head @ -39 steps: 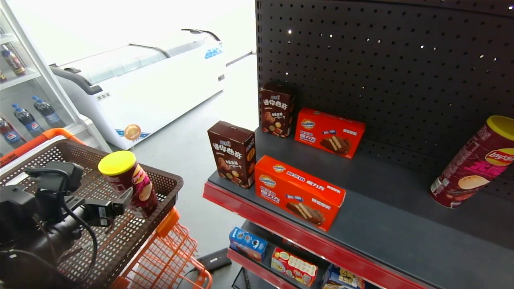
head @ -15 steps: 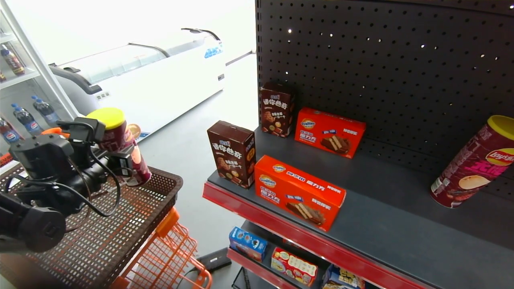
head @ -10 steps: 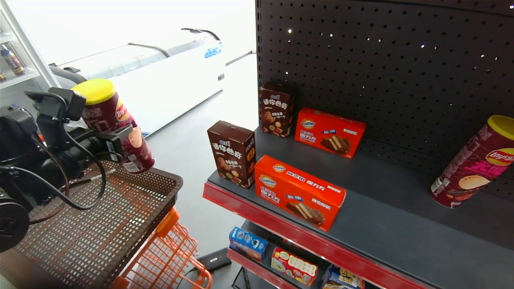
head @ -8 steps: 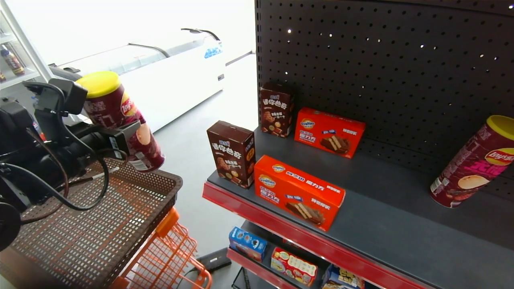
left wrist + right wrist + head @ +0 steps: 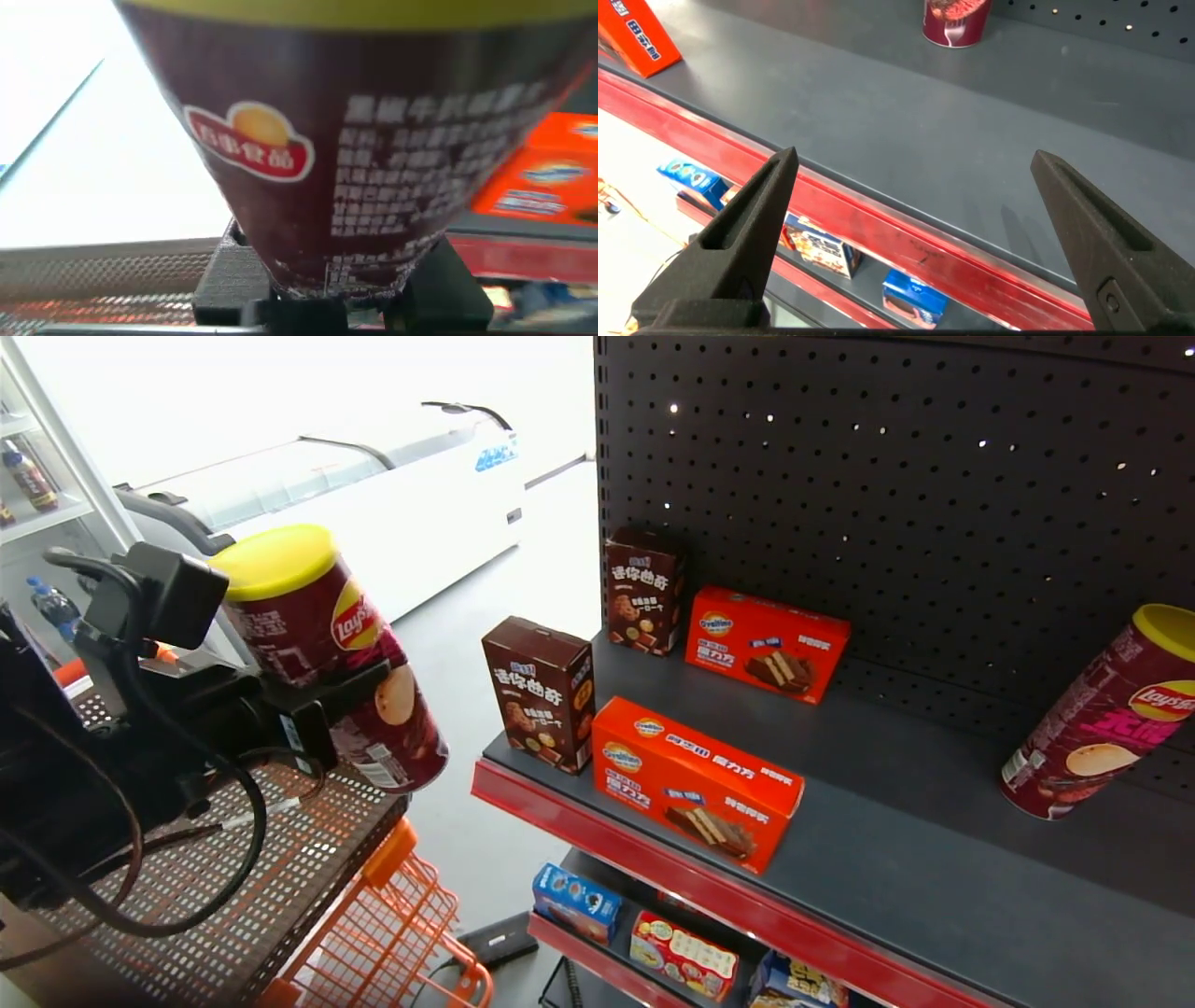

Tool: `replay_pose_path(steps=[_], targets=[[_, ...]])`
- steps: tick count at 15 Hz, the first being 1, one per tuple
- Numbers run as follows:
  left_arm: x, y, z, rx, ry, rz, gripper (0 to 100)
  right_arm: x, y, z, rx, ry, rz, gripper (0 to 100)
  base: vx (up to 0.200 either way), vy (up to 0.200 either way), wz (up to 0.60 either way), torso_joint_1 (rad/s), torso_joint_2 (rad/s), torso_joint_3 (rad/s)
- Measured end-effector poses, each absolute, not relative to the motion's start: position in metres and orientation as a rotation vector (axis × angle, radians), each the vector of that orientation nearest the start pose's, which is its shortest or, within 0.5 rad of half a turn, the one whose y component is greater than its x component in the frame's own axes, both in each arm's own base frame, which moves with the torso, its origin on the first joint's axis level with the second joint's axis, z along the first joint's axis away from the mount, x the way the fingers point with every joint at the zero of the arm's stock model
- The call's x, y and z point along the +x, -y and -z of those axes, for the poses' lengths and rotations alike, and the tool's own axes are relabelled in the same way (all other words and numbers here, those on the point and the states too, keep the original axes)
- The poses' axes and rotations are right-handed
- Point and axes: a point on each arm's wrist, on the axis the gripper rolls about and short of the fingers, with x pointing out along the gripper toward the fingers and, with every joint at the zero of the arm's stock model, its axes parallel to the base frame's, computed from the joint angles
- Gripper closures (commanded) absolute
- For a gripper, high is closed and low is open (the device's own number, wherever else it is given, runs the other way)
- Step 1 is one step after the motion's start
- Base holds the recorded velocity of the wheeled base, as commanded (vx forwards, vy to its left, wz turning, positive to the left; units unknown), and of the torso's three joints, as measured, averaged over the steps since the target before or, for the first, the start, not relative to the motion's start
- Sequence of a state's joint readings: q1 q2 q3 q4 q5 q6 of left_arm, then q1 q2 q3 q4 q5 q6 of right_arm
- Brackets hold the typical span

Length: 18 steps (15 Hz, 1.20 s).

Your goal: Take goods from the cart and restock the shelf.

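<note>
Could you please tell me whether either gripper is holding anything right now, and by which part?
The left gripper holds the chip can by its lower body, lid up; the right gripper, jaws open, holds nothing.

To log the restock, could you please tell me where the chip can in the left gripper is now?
In the head view the chip can is on the left, tilted in the left gripper above the cart basket, short of the shelf.

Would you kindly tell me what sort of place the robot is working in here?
Probably a small grocery shop, or a mock-up of one: a pegboard-backed shelf with snack boxes, a glass-topped chest freezer, and a shopping cart near the chip can in the left gripper.
</note>
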<state>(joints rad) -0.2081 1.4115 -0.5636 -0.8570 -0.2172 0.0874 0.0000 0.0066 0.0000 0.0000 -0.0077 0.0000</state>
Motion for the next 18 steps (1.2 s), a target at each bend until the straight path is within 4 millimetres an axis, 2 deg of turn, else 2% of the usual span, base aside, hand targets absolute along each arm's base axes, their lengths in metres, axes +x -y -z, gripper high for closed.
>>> replay_pose_path(steps=[2,5,11,14,18], targets=[[0.213,0.055,-0.213,0.082,0.028,0.534,100,-0.022,0.0,-0.076,0.0,-0.007,0.008,0,0.0,0.0,0.0,0.0,0.0,0.0],[0.205,0.055,-0.211,0.08,0.015,0.574,100,-0.022,0.0,-0.076,0.0,-0.007,0.008,0,0.0,0.0,0.0,0.0,0.0,0.0],[0.196,0.059,-0.226,0.063,-0.057,0.792,100,-0.022,0.0,-0.076,0.0,-0.007,0.008,0,0.0,0.0,0.0,0.0,0.0,0.0],[0.19,0.06,-0.234,0.066,-0.035,0.832,100,-0.022,0.0,-0.076,0.0,-0.007,0.008,0,0.0,0.0,0.0,0.0,0.0,0.0],[0.184,0.064,-0.231,0.067,-0.035,0.888,100,-0.022,0.0,-0.076,0.0,-0.007,0.008,0,0.0,0.0,0.0,0.0,0.0,0.0]])
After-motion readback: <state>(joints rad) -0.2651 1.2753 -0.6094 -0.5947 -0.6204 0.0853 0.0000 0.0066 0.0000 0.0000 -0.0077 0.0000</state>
